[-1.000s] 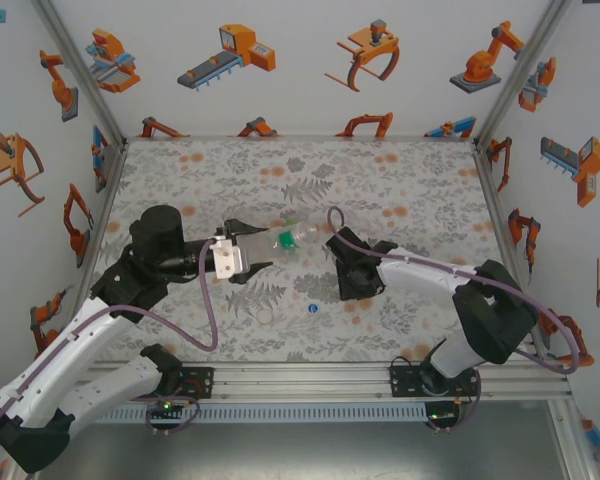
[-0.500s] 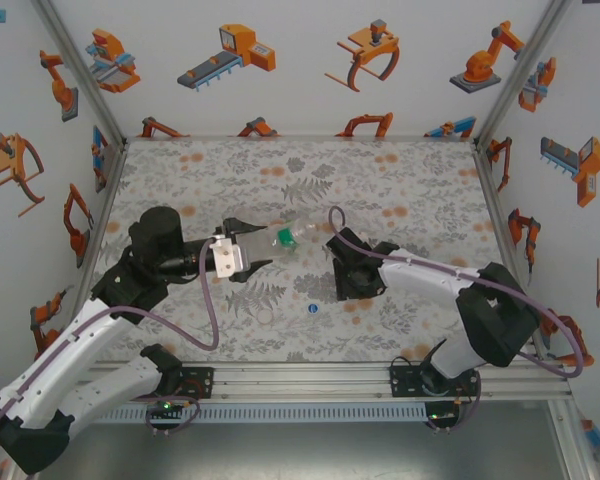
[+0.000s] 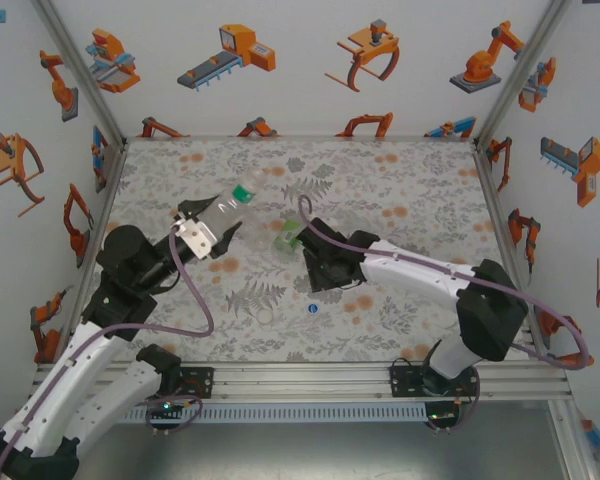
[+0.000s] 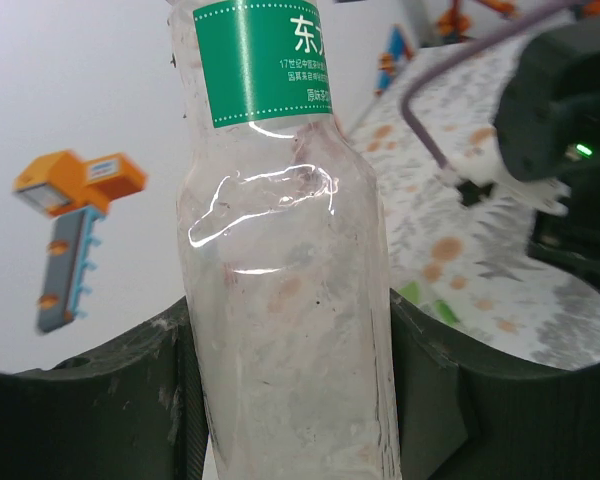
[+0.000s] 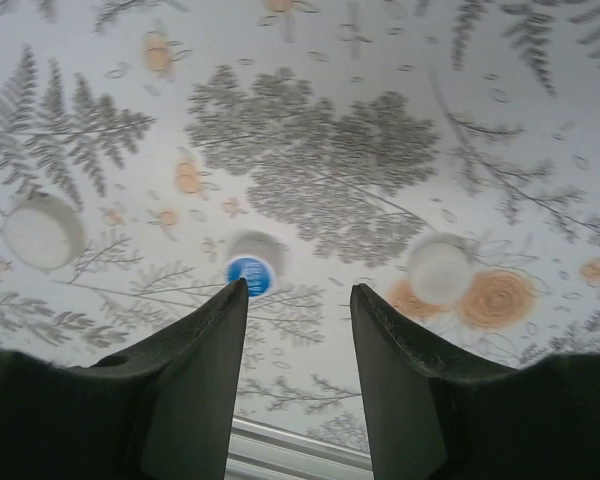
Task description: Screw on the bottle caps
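Note:
My left gripper (image 3: pixel 208 222) is shut on the lower body of a clear bottle (image 3: pixel 235 200) with a green label (image 4: pixel 263 60), and lifts it over the left middle of the mat. The dark fingers (image 4: pixel 130 400) press both sides of the bottle (image 4: pixel 285 330). A green-tinted bottle (image 3: pixel 285 238) lies on the mat just left of my right gripper (image 3: pixel 318 270). That gripper (image 5: pixel 298 288) hangs above the mat, jaws a little apart with nothing between them. Beyond its tips lie a blue cap (image 5: pixel 248 273), a white cap (image 5: pixel 42 231) to the left and another white cap (image 5: pixel 438 270) to the right.
The blue cap (image 3: pixel 312 309) lies near the front middle of the patterned mat (image 3: pixel 400 190). A metal rail (image 3: pixel 300 375) runs along the near edge, and printed walls close in the other three sides.
My left arm has swung the clear bottle from pointing right at the middle to up and right. The right gripper has moved left and its jaws have parted slightly.

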### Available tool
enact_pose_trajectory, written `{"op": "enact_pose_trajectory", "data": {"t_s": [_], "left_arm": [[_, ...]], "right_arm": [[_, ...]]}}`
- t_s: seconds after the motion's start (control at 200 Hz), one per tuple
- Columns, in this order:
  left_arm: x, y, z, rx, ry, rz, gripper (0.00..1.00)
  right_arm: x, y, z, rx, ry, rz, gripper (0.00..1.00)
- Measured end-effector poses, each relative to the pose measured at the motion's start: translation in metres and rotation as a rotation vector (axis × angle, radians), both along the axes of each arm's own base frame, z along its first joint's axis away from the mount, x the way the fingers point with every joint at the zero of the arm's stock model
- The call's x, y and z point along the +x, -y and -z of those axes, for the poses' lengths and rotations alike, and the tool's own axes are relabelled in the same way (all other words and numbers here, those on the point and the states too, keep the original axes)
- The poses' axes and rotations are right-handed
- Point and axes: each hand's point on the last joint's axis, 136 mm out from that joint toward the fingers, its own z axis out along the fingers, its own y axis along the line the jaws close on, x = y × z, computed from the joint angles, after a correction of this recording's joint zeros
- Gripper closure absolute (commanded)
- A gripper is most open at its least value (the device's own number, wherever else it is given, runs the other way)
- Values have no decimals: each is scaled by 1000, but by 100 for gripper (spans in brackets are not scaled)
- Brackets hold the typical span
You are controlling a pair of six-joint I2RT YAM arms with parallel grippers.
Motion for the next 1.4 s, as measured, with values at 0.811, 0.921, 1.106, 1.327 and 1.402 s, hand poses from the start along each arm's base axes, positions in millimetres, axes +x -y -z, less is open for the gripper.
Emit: {"op": "enact_pose_trajectory", "data": {"t_s": [0.811, 0.921, 1.106, 1.327, 1.402], "left_arm": [[35, -128, -40, -212, 111, -602, 100], [37, -129, -39, -224, 97, -599, 100], [39, -126, -37, -237, 81, -581, 100], [39, -125, -37, -244, 75, -570, 100], [39, -124, -37, -247, 73, -566, 100]], "right_arm": [[-53, -136, 42, -109, -89, -288, 45], [-56, -138, 48, -119, -103, -291, 46], [-59, -140, 59, -131, -125, -297, 47], [-60, -142, 64, -128, -131, -300, 48], [-59, -144, 64, -123, -127, -300, 49]]}}
